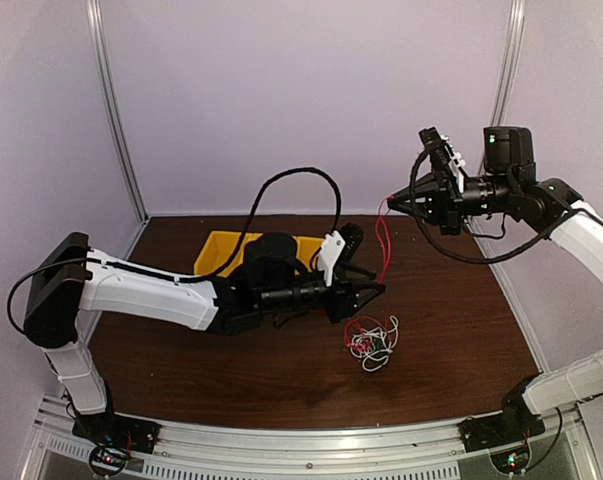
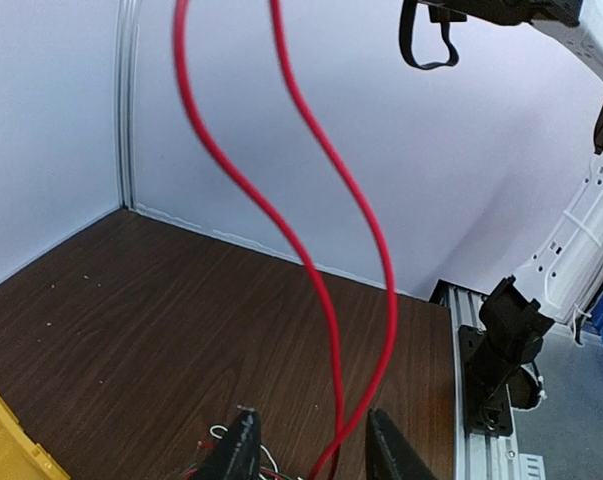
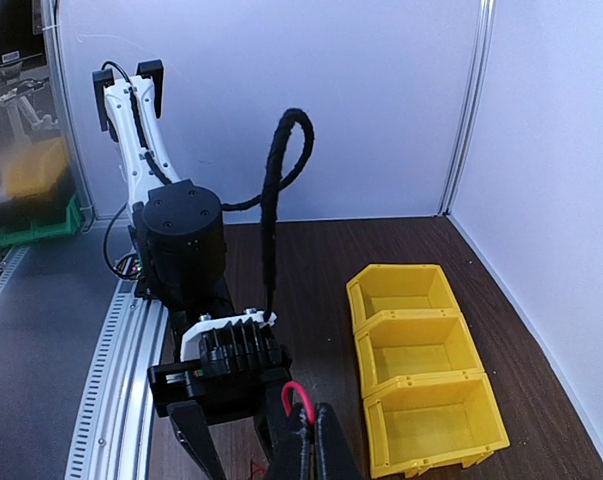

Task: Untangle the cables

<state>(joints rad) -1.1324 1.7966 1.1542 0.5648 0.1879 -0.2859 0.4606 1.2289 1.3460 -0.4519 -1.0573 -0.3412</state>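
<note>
AT THE WORKTOP (image 1: 461,330): The right fingers (image 3: 333,452), closed, pinch a loop of the red cable (image 2: 392,300) high in the air. Its two strands hang down and pass between the left fingers (image 2: 239,450), which stand apart around them without pinching. Just below, the other cables (image 1: 371,342), white and dark among red, lie heaped on the dark wood. They are to the right of the yellow bin (image 1: 216,256), which is partly hidden behind the left arm.

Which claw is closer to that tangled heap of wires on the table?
Left. The left gripper is close by the heap; the right gripper is high up, pinching the red cable.
</note>
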